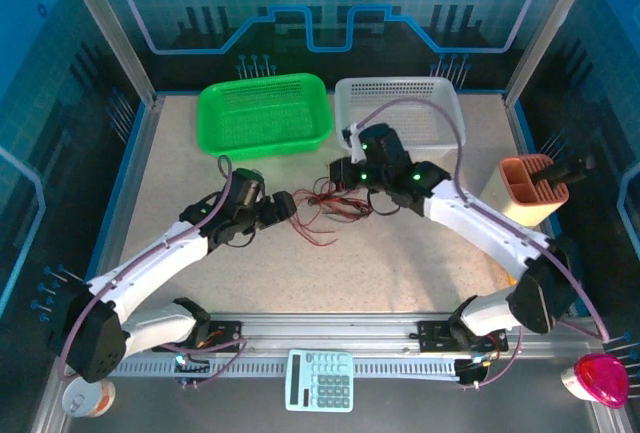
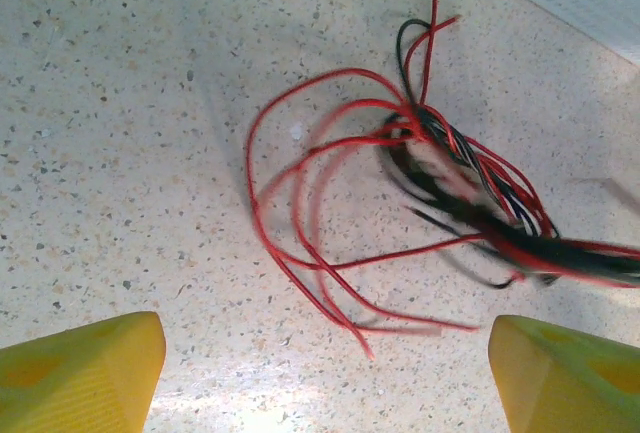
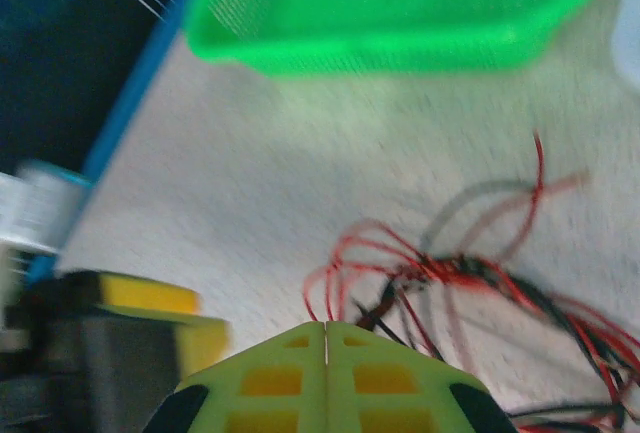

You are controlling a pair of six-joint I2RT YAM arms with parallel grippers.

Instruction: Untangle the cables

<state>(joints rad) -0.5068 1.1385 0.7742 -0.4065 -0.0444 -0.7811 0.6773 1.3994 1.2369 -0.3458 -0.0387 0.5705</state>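
Observation:
The cables (image 1: 328, 209) are thin red and black wires in a loose tangle at the table's middle. My left gripper (image 1: 287, 203) sits just left of them; in its wrist view its yellow fingers (image 2: 90, 373) stand wide apart, open (image 2: 325, 341), with the red loops (image 2: 330, 213) fanned out ahead and the bundle running off to the right, blurred. My right gripper (image 1: 340, 174) is over the back middle of the tangle. Its green fingers are pressed together (image 3: 325, 328), and a dark strand of the cables (image 3: 470, 278) runs in under the tips.
A green basket (image 1: 262, 147) and a white basket (image 1: 443, 103) stand at the back. An orange holder (image 1: 520, 178) sits at the right edge. A calculator (image 1: 320, 380) lies on the front rail, with a pink object (image 1: 602, 378) at the near right.

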